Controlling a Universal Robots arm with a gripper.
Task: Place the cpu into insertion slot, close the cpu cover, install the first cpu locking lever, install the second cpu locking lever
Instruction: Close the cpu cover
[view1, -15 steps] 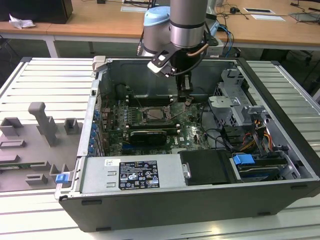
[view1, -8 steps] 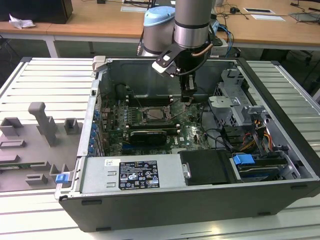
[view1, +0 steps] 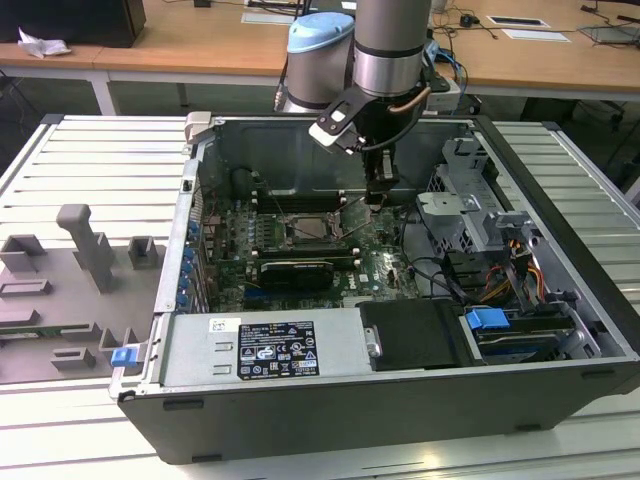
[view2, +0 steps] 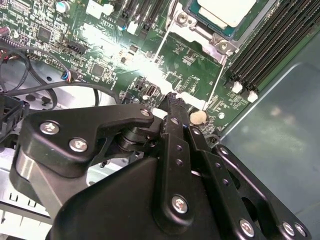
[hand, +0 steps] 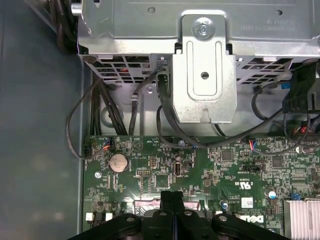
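Observation:
The cpu (view2: 224, 9) shows its pale metal top inside the insertion slot (view1: 318, 228) on the green motherboard. A silver piece of the cpu cover (view2: 202, 36) lies along its edge; whether it is fully down I cannot tell. Two thin wire levers (view2: 216, 85) (view2: 161, 42) run from the socket corners across the board. My gripper (view1: 378, 200) hangs inside the case, to the exterior view's right of the socket. Its black fingers are pressed together in both wrist views (view2: 172, 97) (hand: 172, 196), with nothing visible between them. The tips hover just above the board near the end of one lever.
A long black graphics card (view1: 295, 272) lies in front of the socket. Black memory slots (view2: 270, 45) flank it. A metal drive cage (view1: 470, 200) with cables stands to the exterior view's right. A grey fixture (view1: 70, 280) sits outside the case.

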